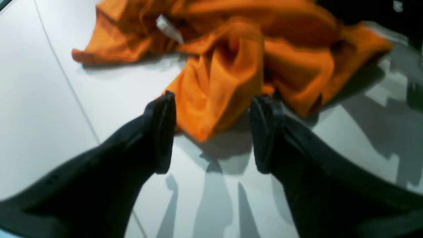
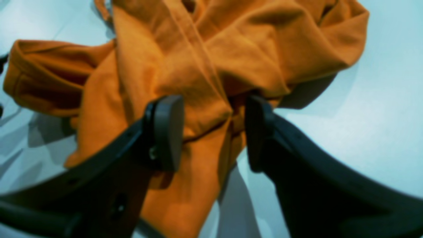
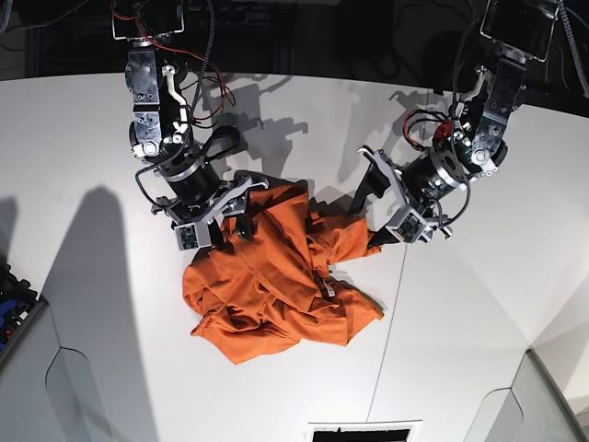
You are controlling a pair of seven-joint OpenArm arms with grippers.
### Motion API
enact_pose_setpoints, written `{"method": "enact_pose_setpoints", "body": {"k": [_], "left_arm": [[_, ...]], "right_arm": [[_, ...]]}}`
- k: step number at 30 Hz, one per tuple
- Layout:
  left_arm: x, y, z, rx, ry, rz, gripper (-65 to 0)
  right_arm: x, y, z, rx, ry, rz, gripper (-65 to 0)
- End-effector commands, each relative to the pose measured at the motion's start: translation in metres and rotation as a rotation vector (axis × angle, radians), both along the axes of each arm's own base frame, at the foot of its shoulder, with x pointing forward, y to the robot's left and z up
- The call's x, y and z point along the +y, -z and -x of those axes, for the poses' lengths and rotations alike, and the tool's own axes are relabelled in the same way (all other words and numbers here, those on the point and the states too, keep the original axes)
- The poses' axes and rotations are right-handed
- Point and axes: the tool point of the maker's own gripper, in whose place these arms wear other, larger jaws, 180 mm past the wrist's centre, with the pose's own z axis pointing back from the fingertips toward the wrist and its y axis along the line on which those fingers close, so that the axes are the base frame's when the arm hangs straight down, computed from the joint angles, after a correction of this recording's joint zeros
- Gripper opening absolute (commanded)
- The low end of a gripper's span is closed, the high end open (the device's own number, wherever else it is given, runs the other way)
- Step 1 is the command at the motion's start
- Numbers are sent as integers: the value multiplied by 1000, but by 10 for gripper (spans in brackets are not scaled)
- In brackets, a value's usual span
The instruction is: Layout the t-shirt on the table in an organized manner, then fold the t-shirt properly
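The orange t-shirt (image 3: 276,285) lies crumpled in a heap in the middle of the white table (image 3: 92,138), its white tag (image 3: 329,288) showing on top. My right gripper (image 3: 237,214) is over the heap's upper left edge. In the right wrist view its jaws (image 2: 211,102) stand open around a raised ridge of the t-shirt (image 2: 205,66). My left gripper (image 3: 370,216) is at the heap's upper right edge. It is open (image 1: 214,99), with a hanging fold of the t-shirt (image 1: 218,86) between its fingertips and not pinched. The tag (image 1: 168,29) lies beyond it.
A thin dark seam (image 3: 391,304) runs across the table to the right of the shirt, also the seam (image 1: 66,76) in the left wrist view. A dark slot (image 3: 363,431) sits at the front edge. A bin with blue items (image 3: 14,299) stands at the far left.
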Motion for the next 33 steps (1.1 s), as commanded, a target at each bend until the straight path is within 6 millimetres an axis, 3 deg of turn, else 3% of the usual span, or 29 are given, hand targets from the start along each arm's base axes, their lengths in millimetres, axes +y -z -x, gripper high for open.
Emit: {"method": "enact_pose_setpoints", "body": {"k": [1, 13, 14, 16, 17, 19, 21, 23, 28, 33], "left_arm": [[-1, -15, -9, -46, 0, 25, -265], [-13, -15, -15, -44, -8, 66, -266], [-14, -15, -15, -43, -8, 69, -266], [-16, -15, -15, -42, -7, 73, -274], [-17, -14, -14, -40, -3, 73, -301], [-20, -13, -12, -36, 4, 72, -432], [-20, -12, -12, -35, 4, 71, -565], [-19, -13, -12, -36, 4, 71, -650], [-11, -13, -15, -39, -7, 55, -650], [21, -25, -28, -77, -86, 44, -650]], "right_arm": [[1, -13, -9, -47, 0, -17, -353], [19, -3, -7, -40, 3, -67, -356], [21, -3, -7, -38, -2, -71, -368], [24, -2, -8, -35, -6, -65, -468], [24, -1, -9, -34, -8, -62, -534], [28, -6, -13, -47, -25, -68, -648], [33, -12, -16, -66, -58, -69, -650], [41, -19, -17, -89, -118, -70, -650], [48, -36, -25, -136, -164, -80, -650], [38, -62, -35, -206, -140, -76, -650]]}}
